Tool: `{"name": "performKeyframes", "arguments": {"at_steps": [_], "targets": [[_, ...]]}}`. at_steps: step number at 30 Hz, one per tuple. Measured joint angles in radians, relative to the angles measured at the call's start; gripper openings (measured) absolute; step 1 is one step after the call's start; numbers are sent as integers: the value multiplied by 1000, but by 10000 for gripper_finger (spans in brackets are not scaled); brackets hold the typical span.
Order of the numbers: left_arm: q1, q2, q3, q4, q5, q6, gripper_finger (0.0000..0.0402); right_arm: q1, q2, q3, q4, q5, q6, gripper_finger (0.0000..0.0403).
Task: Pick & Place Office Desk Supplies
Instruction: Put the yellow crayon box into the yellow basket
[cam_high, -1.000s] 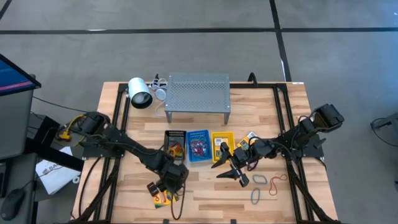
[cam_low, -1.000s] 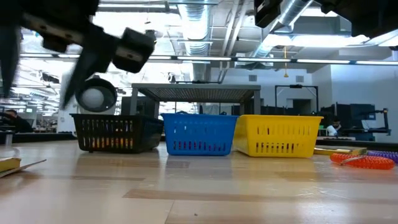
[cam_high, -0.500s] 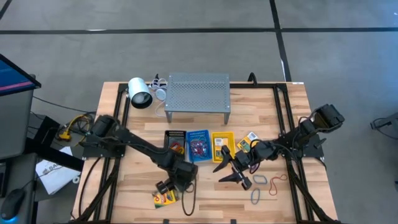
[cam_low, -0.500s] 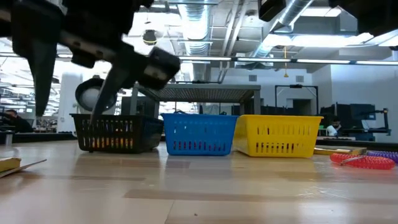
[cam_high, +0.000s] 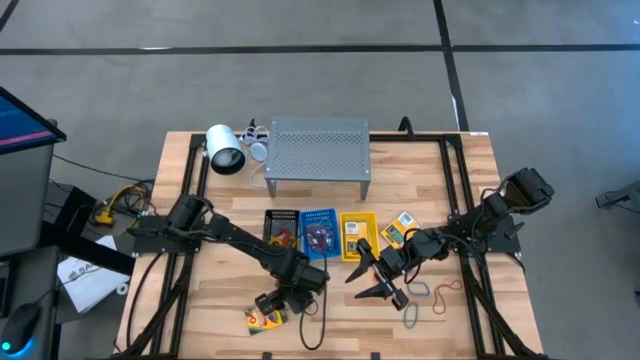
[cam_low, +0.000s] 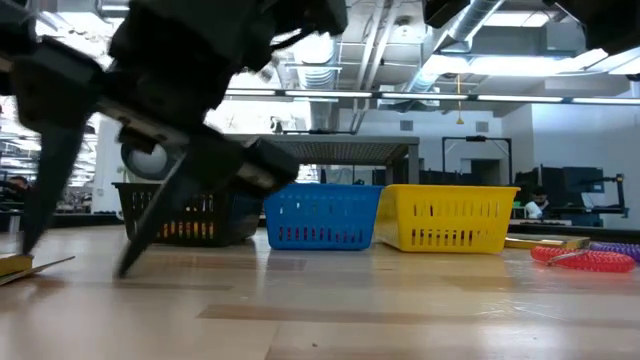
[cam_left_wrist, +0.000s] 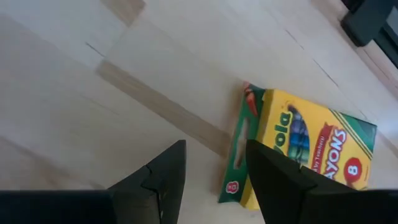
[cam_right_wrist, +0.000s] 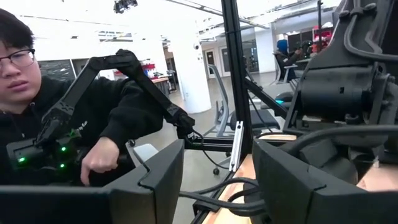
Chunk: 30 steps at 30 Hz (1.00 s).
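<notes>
The crayon box (cam_high: 263, 319) lies flat on the wooden surface (cam_high: 200, 320) near its front edge, left of centre, free of any grip. The left gripper (cam_high: 283, 302) stands just beside it with jaws open and empty; over the last second this arm has mainly lowered toward the table, and the gripper now sits at the box's right edge rather than on top of it. In my judgement the approach is still under way and no pick has yet been made. The left wrist view confirms what the high view cannot: the fingers (cam_left_wrist: 163, 180) straddle bare wood, with the crayon box (cam_left_wrist: 298, 149) off to one side, its label facing up. The right gripper (cam_high: 383, 284) has not moved, held high near the loose rubber bands (cam_high: 428, 294) at the right front, jaws open, holding nothing. Three small baskets, black (cam_high: 281, 234), blue (cam_high: 320, 235) and yellow (cam_high: 357, 234), sit in a row mid-surface; the low view shows them as baskets with slotted walls, which the high view barely suggests. A second crayon box (cam_high: 399, 227) lies right of the yellow basket. The right wrist view looks off the surface at a seated person.
</notes>
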Motion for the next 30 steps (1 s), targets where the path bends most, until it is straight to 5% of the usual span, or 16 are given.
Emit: {"name": "performKeyframes", "arguments": {"at_steps": [25, 30], "targets": [[-20, 10, -1, -54, 41, -11, 162, 5, 0, 0, -22, 0, -12, 186], [-13, 12, -1, -52, 45, -24, 132, 6, 0, 0, -23, 0, -12, 186]]}}
